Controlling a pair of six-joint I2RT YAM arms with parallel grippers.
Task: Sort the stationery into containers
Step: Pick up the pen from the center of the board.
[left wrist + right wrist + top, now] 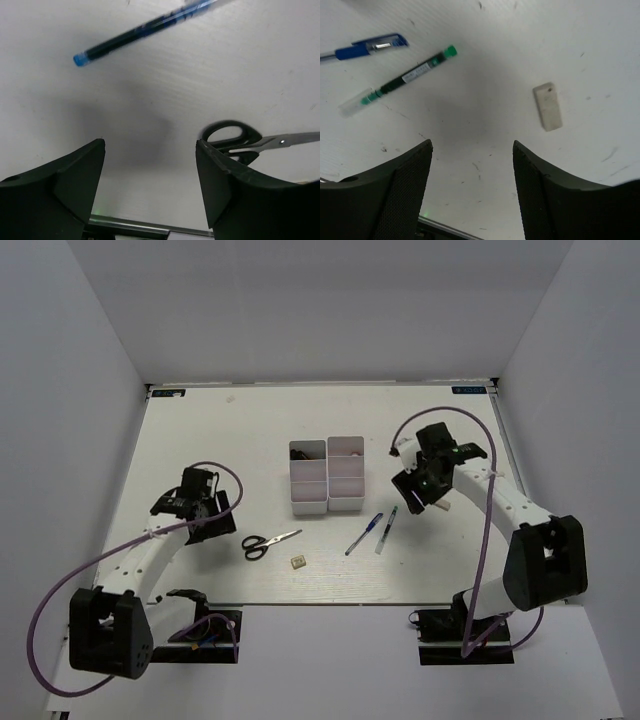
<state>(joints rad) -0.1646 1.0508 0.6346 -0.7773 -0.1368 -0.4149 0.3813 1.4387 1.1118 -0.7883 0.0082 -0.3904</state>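
Note:
The white containers point(343, 502) stand mid-table; a dark thing lies in the far left compartment point(303, 452). Black-handled scissors point(268, 543) lie left of a tiny beige block point(297, 562). The blue pen point(364, 534) and dark slim pen point(386, 530) lie side by side right of them. My left gripper point(210, 512) is open and empty over bare table; its view shows the scissors' handles point(232, 140) and a dark blue pen point(150, 27). My right gripper point(418, 498) is open and empty above the table; its view shows the blue pen point(367, 48), slim pen point(402, 80) and white eraser point(548, 106). No purple marker is identifiable.
White walls enclose the table on three sides. The near table edge point(330, 602) runs just in front of the stationery, with both arm bases below it. Purple cables loop beside each arm.

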